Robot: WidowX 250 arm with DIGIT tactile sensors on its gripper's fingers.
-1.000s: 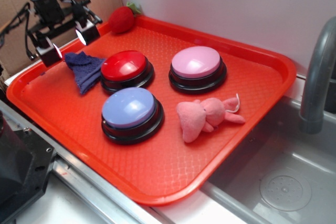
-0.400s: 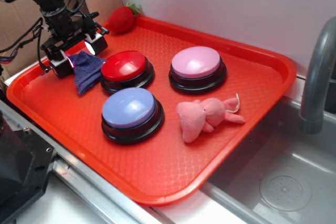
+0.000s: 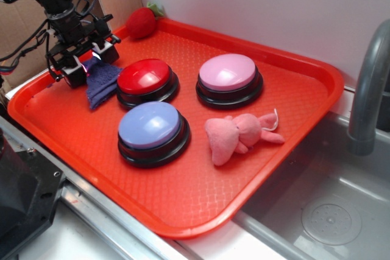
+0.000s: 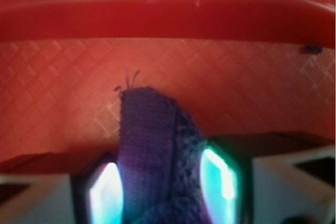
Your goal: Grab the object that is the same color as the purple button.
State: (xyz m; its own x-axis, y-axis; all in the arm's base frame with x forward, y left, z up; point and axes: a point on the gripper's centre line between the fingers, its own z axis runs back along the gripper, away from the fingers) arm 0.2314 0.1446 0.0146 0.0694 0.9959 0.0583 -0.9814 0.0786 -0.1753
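Dark purple knitted rag [image 3: 101, 81] lies bunched at nine o'clock, touching the red button; lavender-domed purple button [image 3: 150, 127] sits upright, centre-front.

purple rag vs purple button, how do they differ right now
The purple rag is soft, crumpled knit; the purple button is a smooth rigid dome on a black base. The rag is darker, the button paler lavender. The rag sits pinched between the fingers; the button stands free. Both rest on the red tray.
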